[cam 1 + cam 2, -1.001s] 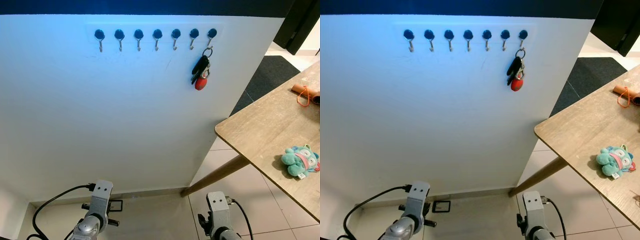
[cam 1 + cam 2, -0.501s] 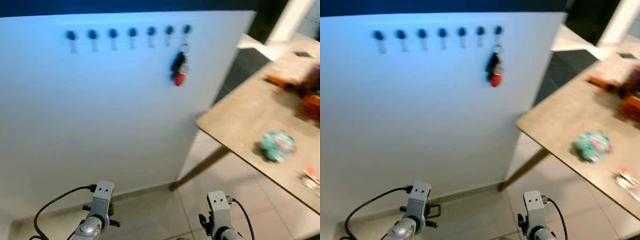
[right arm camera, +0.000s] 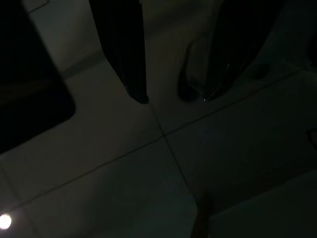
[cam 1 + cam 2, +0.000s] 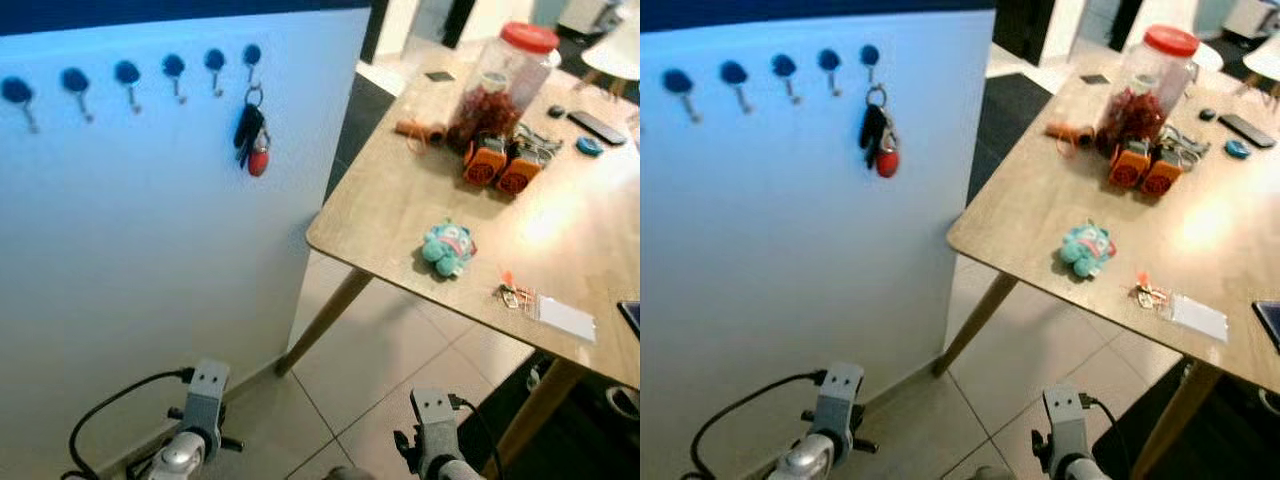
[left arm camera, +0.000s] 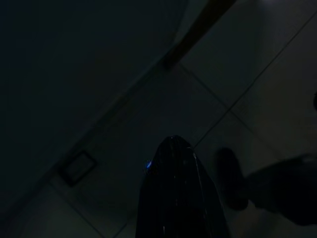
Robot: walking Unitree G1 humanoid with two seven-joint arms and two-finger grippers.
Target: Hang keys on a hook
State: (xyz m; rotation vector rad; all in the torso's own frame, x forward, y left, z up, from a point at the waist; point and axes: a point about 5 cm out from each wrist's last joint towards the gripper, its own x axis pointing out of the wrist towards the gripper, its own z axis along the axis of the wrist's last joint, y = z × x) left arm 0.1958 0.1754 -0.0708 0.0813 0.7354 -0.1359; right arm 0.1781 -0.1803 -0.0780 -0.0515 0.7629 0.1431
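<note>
Both arms just hang low over the tiled floor (image 4: 370, 360). The right gripper (image 3: 168, 96) has its fingers spread apart, holding nothing; the left gripper (image 5: 181, 193) is too dark, can't tell. The keys (image 4: 251, 134) with a red fob dangle from the rightmost hook (image 4: 251, 58) on the white wall. On the wooden tabletop (image 4: 400, 200) sits a clear, red-lidded jar (image 4: 497, 82) of reddish stuff.

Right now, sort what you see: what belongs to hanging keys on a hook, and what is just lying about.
Job:
keys, hanging on the end hook
row of other hooks on the white wall

Lying about, on the wooden table:
teal plush toy
red-lidded jar
two orange gadgets
remote
</note>
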